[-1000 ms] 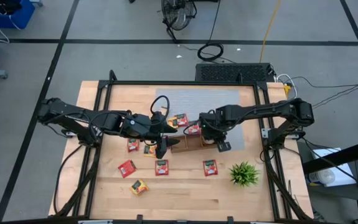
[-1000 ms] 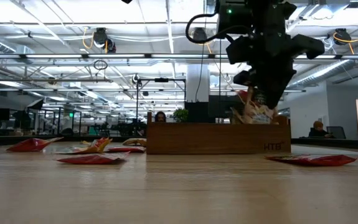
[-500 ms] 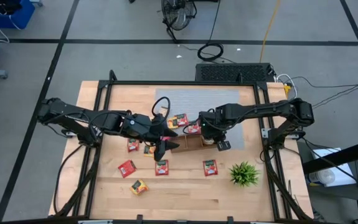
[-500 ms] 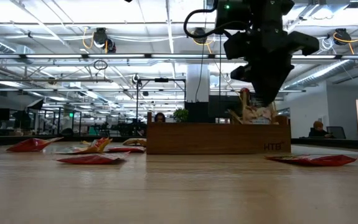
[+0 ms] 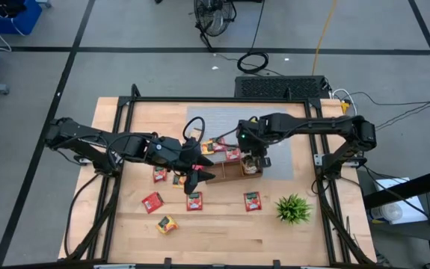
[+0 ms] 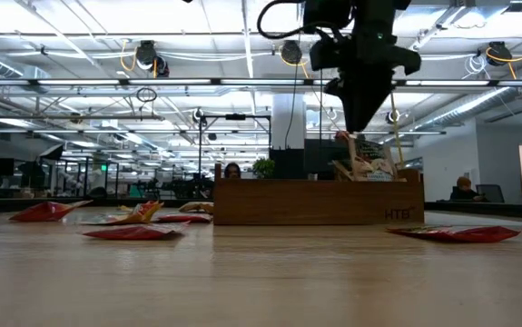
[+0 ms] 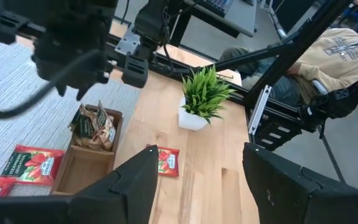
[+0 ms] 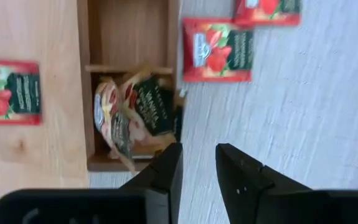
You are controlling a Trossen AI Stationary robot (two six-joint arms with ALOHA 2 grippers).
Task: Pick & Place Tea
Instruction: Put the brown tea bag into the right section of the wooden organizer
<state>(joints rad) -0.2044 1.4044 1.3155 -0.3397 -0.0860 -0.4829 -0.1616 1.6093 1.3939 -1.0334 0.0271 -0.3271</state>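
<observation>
The tea sachets [image 8: 132, 112] were small flat packets, pale and dark-labelled, bunched upright in the end compartment of the wooden tray [image 5: 233, 170]. Red ones [image 5: 194, 200] lay scattered toward six and seven o'clock. The right gripper [image 8: 197, 171] hung just above the tray with a narrow gap between its fingers, holding nothing — a second earlier it sat lower, over that compartment. The left gripper [image 7: 197, 180] hovered open beside the tray.
</observation>
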